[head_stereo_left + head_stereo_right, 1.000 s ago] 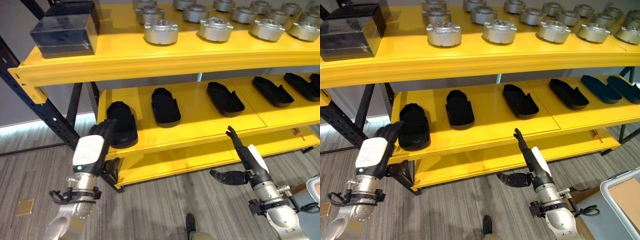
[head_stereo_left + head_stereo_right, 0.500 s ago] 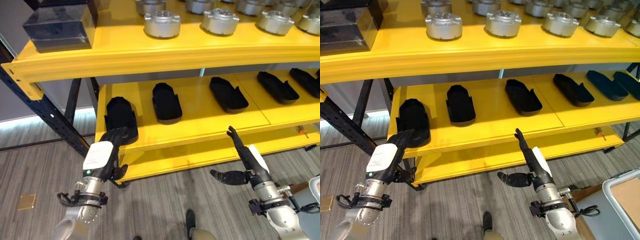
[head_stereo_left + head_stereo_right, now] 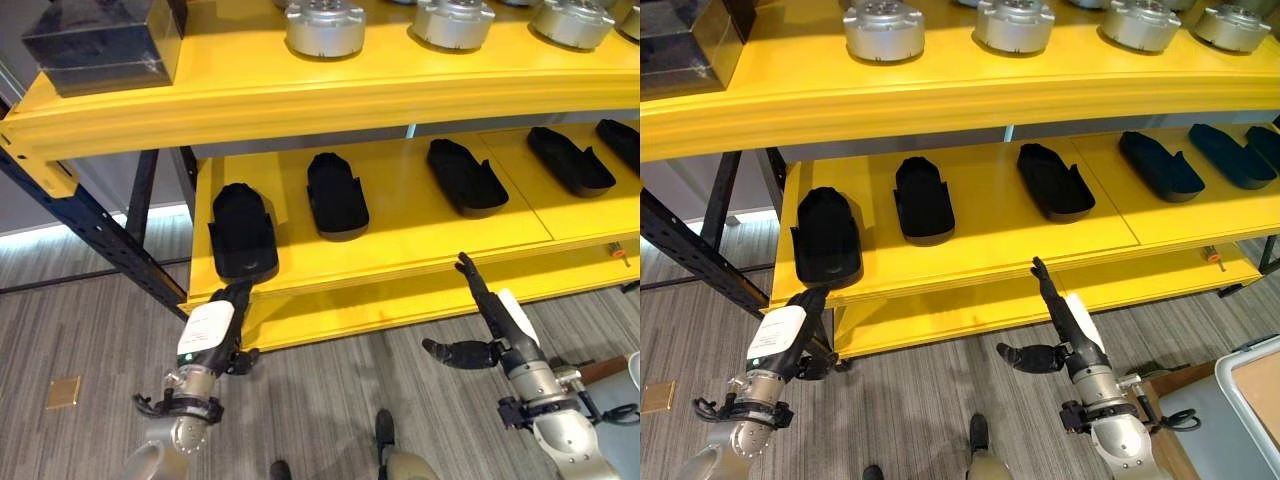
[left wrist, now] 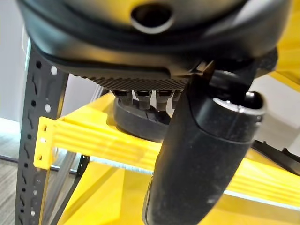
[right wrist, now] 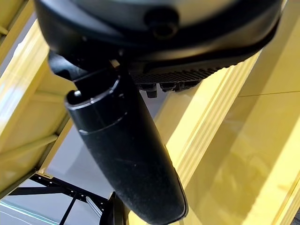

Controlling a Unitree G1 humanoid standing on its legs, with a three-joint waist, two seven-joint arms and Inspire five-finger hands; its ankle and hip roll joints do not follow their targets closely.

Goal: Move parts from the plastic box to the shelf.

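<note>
Left robot hand [image 3: 213, 325] points forward, holding nothing, at 6 o'clock of the leftmost black part [image 3: 241, 230] (resting on the yellow shelf [image 3: 400, 245]). Right robot hand [image 3: 497, 322] extended straight, released, below the shelf edge.

You see bright overhead light glaring on the yellow shelf [image 3: 400, 225]; its top tier curves at the edges, wrist views blur.

Glossy yellow shelf [image 3: 400, 96] (painted metal), matt black trays [image 3: 242, 233], brushed-metal parts [image 3: 325, 27]
</note>
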